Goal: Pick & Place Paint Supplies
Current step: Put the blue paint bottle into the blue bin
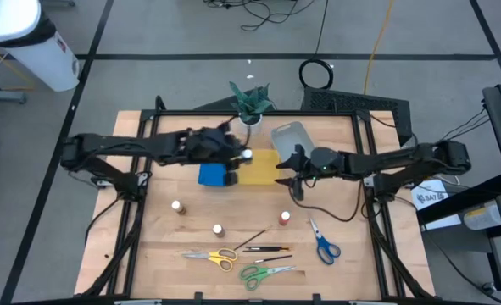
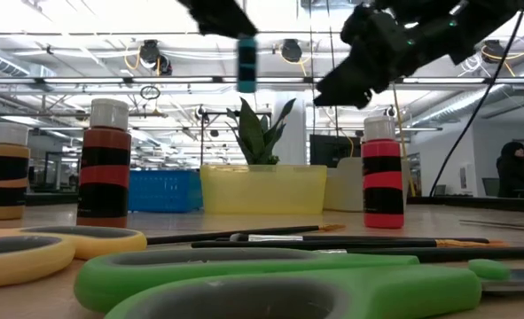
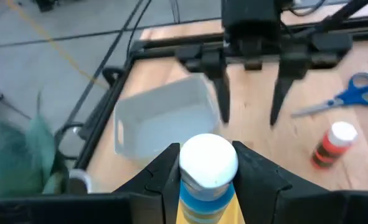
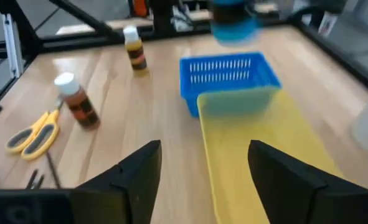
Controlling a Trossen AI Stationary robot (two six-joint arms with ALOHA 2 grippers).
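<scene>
Blue-banded, white-capped paint bottle (image 3: pixel 207 171) is clamped in the left gripper's (image 1: pixel 233 155) jaws, apparently above the yellow tray's edge. Right gripper (image 1: pixel 288 163) hovers over the yellow tray (image 1: pixel 258 168), jaws apart and empty. Three bottles, brushes and scissors remain on the bench (image 1: pixel 148 220).

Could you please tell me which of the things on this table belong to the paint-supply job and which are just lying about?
Job:
blue paint bottle, held in left gripper
three standing paint bottles
brushes
yellow scissors
green scissors
blue scissors

Lying about:
potted plant
blue tray
yellow tray
clear tray
</scene>
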